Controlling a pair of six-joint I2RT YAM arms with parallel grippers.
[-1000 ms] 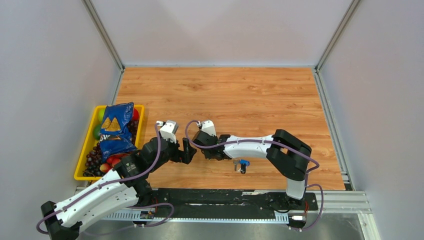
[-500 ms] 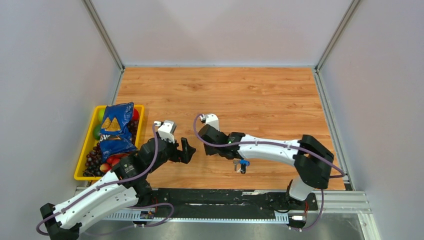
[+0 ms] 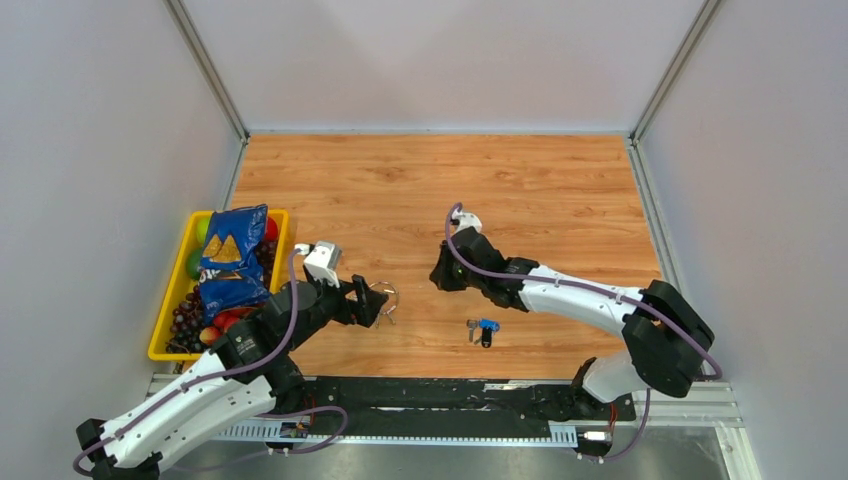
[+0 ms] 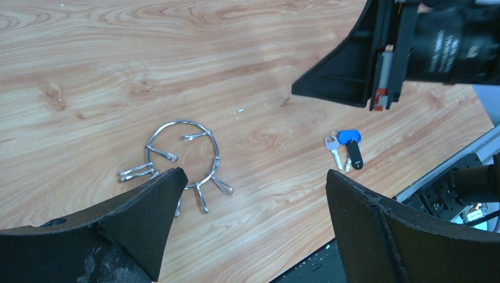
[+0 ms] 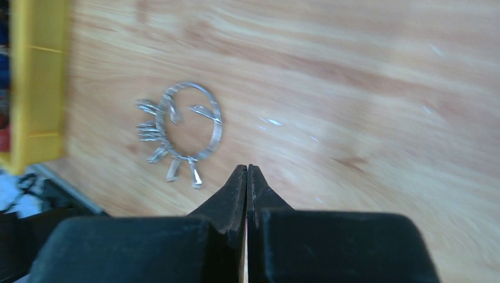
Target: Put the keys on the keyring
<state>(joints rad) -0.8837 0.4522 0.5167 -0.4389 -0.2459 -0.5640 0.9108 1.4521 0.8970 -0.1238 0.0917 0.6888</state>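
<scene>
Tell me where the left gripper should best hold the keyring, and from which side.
Probably the bare arc of the keyring, away from its small keys. It lies flat on the table, so come from straight above, one finger inside the ring, one outside.

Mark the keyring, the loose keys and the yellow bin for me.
keyring (image 4: 183, 121), left wrist view, top of wire loop
keys (image 4: 349, 136), left wrist view, blue head
bin (image 5: 35, 88), right wrist view, yellow wall
</scene>
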